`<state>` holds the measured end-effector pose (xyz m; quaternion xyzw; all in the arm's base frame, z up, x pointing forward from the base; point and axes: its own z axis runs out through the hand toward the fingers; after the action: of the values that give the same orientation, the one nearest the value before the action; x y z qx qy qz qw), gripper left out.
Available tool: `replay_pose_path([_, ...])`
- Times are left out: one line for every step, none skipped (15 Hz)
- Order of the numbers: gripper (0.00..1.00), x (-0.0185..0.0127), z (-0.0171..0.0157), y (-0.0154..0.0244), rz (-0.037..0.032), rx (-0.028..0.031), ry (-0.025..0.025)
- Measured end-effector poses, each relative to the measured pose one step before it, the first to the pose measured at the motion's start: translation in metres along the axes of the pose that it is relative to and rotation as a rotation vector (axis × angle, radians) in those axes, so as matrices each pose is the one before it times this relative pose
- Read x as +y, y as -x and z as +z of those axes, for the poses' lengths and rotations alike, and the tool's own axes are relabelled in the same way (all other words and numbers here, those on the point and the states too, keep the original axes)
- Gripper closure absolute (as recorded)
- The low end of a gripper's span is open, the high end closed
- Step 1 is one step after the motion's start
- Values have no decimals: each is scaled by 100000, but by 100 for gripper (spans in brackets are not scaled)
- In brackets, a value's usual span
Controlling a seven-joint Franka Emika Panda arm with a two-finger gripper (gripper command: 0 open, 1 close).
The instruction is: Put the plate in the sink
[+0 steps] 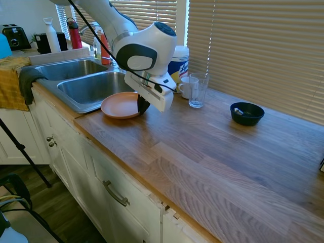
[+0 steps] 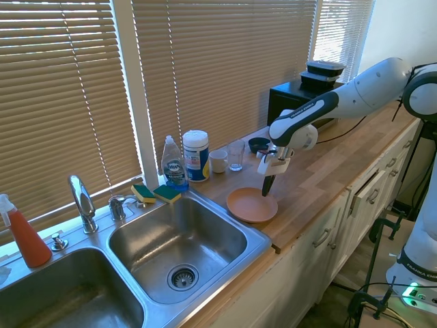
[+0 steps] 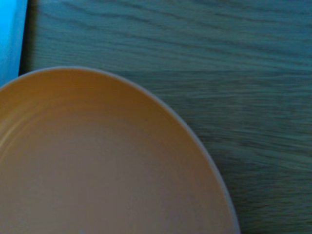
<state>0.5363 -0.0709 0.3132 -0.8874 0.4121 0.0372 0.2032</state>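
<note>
The gripper points down at a slant at the far rim of the plate, on the side away from the sink. Whether its dark fingers pinch that rim or only stand on it I cannot tell — in the first exterior view they show as one dark shape below the arm's white wrist housing, and in the second they read as one dark sliver.

The plate itself lies flat on the wooden counter, just beside the sink's shiny rim, not in either basin. Up close, the wrist view shows only part of its salmon-orange curve over wood grain, cut off at the picture's edges and somewhat soft.

Behind the plate, toward the window blinds, stand a white mug and a clear glass, touching or nearly so. Beside them, nearer the sink, is a white canister, then a bottle of dish soap and two sponges at the basin's back corner. A dark bowl sits well apart from the plate, farther along the counter away from the sink. The faucet rises behind the divider between the basins, and a red spray bottle is partly cut off at the frame's edge.
</note>
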Motion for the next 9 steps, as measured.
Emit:
replay_pose_path([100, -302, -464, -87, -954, -1596, -1007])
replay_pose_path([100, -434, -584, -61, -647, -1389, -1030])
replay_pose_path([100, -454, -547, 25, -543, -815, -475])
replay_pose_path([100, -543, -508, 189, -98, -596, -451])
replay_pose_path([100, -760, -538, 511, 107, -657, -482])
replay_pose_path([100, -943, -468, 833, -242, -344, -499])
replay_pose_path([100, -1157, -388, 1179, -247, -515, -409])
replay_pose_path([100, -1559, -433, 1436, -40, -167, -515])
replay_pose_path([100, -1584, -351, 1431, 145, 310, -151])
